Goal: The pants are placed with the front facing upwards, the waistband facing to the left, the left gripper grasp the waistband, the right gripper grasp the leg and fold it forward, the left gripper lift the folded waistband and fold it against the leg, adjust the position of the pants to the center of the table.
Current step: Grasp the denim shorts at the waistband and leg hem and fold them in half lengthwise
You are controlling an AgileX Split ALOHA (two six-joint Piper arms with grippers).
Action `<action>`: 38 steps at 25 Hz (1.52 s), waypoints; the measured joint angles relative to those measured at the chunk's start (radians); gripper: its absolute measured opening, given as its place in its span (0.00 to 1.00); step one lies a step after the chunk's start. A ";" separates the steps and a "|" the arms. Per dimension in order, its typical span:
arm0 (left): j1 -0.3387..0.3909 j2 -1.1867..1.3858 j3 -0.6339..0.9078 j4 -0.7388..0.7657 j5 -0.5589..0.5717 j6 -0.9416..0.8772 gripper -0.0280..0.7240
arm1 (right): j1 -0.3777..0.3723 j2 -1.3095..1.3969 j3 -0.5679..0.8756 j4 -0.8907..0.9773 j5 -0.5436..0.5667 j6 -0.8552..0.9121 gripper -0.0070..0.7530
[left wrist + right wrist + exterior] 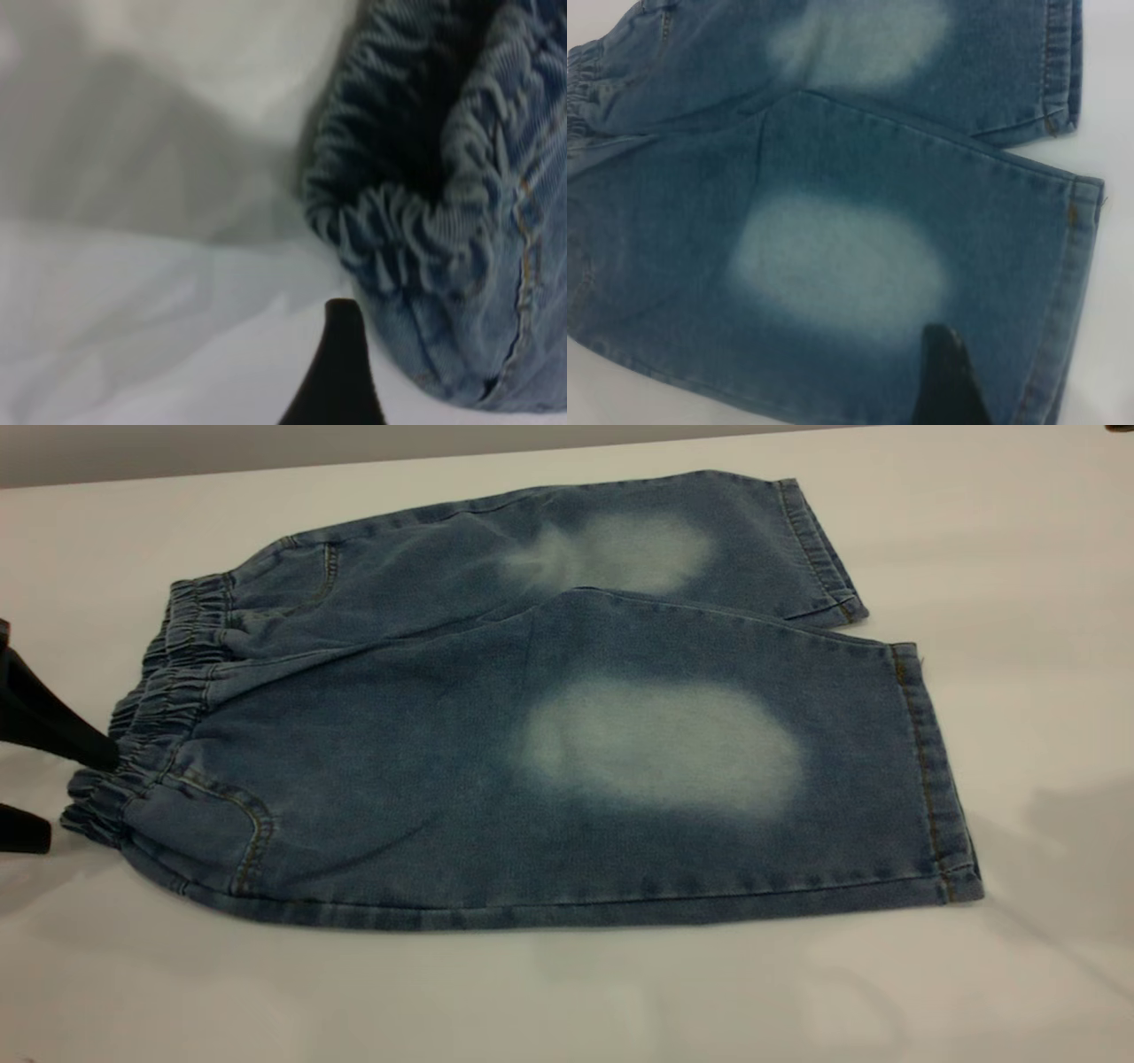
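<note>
The blue denim pants (pixel 496 779) lie flat, front up, on the white table (pixel 567 992). The ruched waistband (pixel 155 708) points left. The near leg (pixel 673 753) carries a large oval pale patch; its hem (pixel 935 779) is at the right. My left gripper (pixel 75 797) is open at the waistband's near end, one black finger (pixel 62 735) touching the gathers and the other finger (pixel 22 833) lower, on the table. The left wrist view shows the waistband (pixel 399 221) close beside one finger (pixel 341 372). My right gripper (pixel 946 381) hangs over the leg (pixel 833 266) near the hem, outside the exterior view.
The far leg (pixel 620 549) with a smaller pale patch lies partly under the near one. Bare tabletop surrounds the pants on all sides. A shadow (pixel 1072 833) falls on the table to the right of the hem.
</note>
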 joint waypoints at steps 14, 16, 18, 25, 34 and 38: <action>0.000 0.038 -0.040 0.047 0.002 -0.079 0.75 | 0.000 0.000 0.000 0.000 0.001 0.000 0.52; 0.000 0.048 -0.042 0.071 -0.001 -0.088 0.75 | 0.000 0.000 0.000 0.000 0.001 0.000 0.52; 0.000 0.066 -0.051 0.072 -0.007 -0.091 0.75 | 0.000 0.000 0.000 0.000 0.001 0.000 0.52; 0.000 0.089 -0.078 0.047 -0.032 -0.092 0.73 | 0.000 0.000 0.000 0.000 0.002 0.000 0.52; -0.001 0.089 -0.078 0.019 -0.036 -0.082 0.71 | 0.000 0.000 0.000 0.000 0.003 0.000 0.52; -0.001 0.089 -0.078 0.019 -0.038 -0.082 0.71 | 0.000 0.000 0.000 0.000 0.003 0.000 0.52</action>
